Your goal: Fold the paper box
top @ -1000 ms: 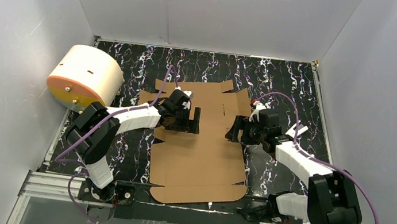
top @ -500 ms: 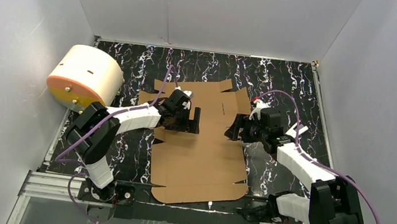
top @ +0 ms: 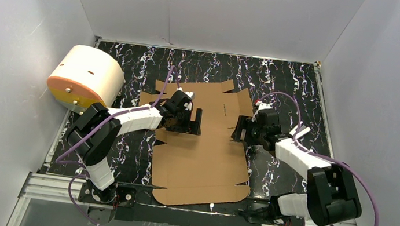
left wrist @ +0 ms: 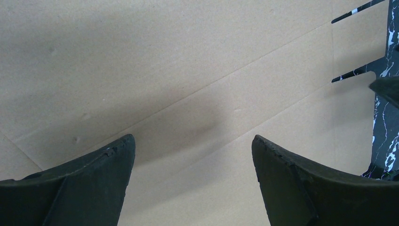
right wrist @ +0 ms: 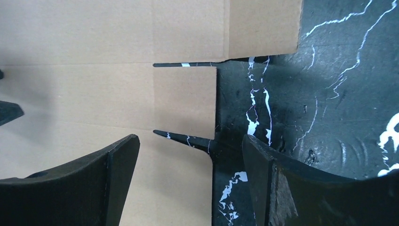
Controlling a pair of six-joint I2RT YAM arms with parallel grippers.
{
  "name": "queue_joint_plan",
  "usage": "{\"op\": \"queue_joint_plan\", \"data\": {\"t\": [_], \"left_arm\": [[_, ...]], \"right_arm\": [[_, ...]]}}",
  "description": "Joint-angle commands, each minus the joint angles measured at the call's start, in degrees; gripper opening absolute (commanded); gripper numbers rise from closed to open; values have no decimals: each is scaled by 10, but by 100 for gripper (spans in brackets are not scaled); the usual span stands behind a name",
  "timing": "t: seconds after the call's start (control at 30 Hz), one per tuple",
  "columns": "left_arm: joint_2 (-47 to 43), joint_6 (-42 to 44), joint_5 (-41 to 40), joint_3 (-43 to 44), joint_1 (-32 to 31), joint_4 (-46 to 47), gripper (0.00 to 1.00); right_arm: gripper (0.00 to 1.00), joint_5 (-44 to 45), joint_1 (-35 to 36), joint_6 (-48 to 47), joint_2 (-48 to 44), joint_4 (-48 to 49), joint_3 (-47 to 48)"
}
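The paper box point(top: 204, 154) lies as a flat, unfolded brown cardboard sheet on the black marbled table point(top: 300, 91). Its long axis runs from the near edge between the two arm bases straight away toward the far wall. A rounded flap sits at the near end and a cluster of cut flaps and tabs at the far end. The two grippers face each other across the far half of the sheet. The left gripper point(top: 197, 122) stands over the sheet's left part with its jaws spread wide and nothing between them. In its wrist view the left gripper point(left wrist: 193, 141) has bare cardboard filling the whole gap, crossed by slanting crease lines. Past the right finger point(left wrist: 310, 188), two narrow slits cut into the sheet's edge, with the table showing beyond. The right gripper point(top: 238, 130) sits at the sheet's right edge, its jaws also spread wide and gripping nothing. In its wrist view the right gripper point(right wrist: 188, 141) straddles that edge. One finger point(right wrist: 89, 183) is over cardboard and the other finger point(right wrist: 301, 188) is over the table. Just ahead of the gap lies a small square tab point(right wrist: 186, 101), bounded by a slit on each side. Whether either set of fingertips touches the sheet cannot be told. A cream-white cylinder with an orange face point(top: 85, 77) rests well apart from the left jaws, on their outer side, off the cardboard.
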Motion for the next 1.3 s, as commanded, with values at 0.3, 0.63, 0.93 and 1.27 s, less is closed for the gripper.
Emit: {"op": "queue_joint_plan", "data": {"t": [0.3,0.63,0.93,1.27], "left_arm": [[22,7,-5,-4,-3,-1,91],[22,5,-3,-2,-3,0,91],[22,4,-1,-2,-3,2,91],[17,4,-1,-5,-4,5,91]], "right_arm": [[84,-115,1,0,49,77,27],[78,-190,7,7,-4,73,41],[77,-199,41,18,18,88,50],[77,-164,78,31,92,104,61]]}}
